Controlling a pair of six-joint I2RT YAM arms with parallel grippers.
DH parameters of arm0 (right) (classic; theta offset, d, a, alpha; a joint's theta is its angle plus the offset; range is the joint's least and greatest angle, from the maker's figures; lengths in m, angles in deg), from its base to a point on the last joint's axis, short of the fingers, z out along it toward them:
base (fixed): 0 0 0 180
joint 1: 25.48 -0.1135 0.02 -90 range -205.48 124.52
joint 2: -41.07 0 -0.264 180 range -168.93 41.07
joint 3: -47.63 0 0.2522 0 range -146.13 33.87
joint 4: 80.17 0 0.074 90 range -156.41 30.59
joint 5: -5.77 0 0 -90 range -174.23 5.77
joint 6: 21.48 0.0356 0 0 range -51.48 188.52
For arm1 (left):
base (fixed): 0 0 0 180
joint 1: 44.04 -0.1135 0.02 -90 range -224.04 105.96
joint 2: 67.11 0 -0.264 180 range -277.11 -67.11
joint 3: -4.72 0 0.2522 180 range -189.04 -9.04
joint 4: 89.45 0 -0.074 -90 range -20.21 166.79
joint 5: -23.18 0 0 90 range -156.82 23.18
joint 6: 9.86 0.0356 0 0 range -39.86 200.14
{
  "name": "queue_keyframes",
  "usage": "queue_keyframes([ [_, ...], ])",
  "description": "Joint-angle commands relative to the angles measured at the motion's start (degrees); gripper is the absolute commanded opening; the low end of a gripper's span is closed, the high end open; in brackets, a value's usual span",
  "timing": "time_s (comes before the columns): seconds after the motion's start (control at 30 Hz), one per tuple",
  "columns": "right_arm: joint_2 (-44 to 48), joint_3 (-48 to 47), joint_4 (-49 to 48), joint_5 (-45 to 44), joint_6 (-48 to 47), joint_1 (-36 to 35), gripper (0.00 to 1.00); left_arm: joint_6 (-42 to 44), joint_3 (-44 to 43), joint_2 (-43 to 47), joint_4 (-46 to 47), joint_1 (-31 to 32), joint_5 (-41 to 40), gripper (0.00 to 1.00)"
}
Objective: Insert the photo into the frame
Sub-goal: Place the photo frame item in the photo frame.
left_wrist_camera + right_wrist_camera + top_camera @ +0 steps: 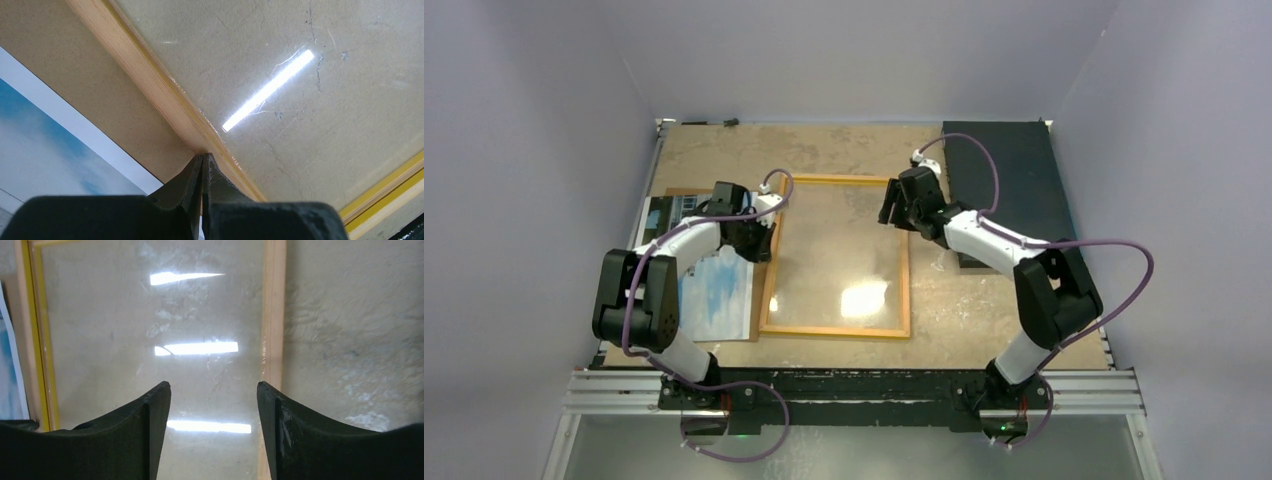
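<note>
I am holding my left hand (202,159) closed against the frame's (150,80) left rail. My right hand (214,390) is hovering open above its right rail.

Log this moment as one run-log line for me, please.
left hand shut at frame left rail | right hand open over frame right rail | photo outside frame
</note>
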Motion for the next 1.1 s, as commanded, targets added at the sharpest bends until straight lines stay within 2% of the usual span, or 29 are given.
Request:
queue_keyframes([
  [0.0, -0.19, -2.43, 4.28, -0.93, -2.15, 2.04, 0.7, 0.08, 0.0, -2.61, -1.0, -0.03, 2.42, 0.0],
  [0.17, -2.09, -1.03, 3.22, -0.16, -2.76, 3.56, 0.83, 0.64, 0.62, -2.62, -0.57, 0.01, 2.55, 0.0],
  [0.3, -4.88, -0.43, 0.05, 5.01, -2.24, 4.93, 0.88, 0.98, 0.57, -2.84, -0.76, -0.03, 2.71, 0.0],
  [0.43, -8.82, -1.99, -2.12, 9.12, -1.33, 6.16, 0.88, 1.11, 0.5, -3.29, -0.67, -0.03, 2.79, 0.0],
  [0.6, -12.4, -5.62, -2.55, 10.0, -1.67, 7.2, 0.83, 0.79, 0.17, -4.41, -0.12, 0.03, 3.13, 0.0],
  [0.87, -17.28, -12.58, -1.34, 5.52, -4.74, 7.61, 0.75, -0.09, -1.0, -5.72, 0.34, 0.18, 3.63, 0.0],
  [0.97, -18.68, -15.7, 0.31, 4.29, -5.12, 8.03, 0.75, -0.42, -1.21, -5.74, 0.41, 0.58, 3.55, 0.0],
  [1.07, -15.59, -16.27, 0.7, -0.54, -5.54, 8.0, 0.79, 0.01, -2.29, -5.32, -0.78, 0.51, 3.06, 0.0],
])
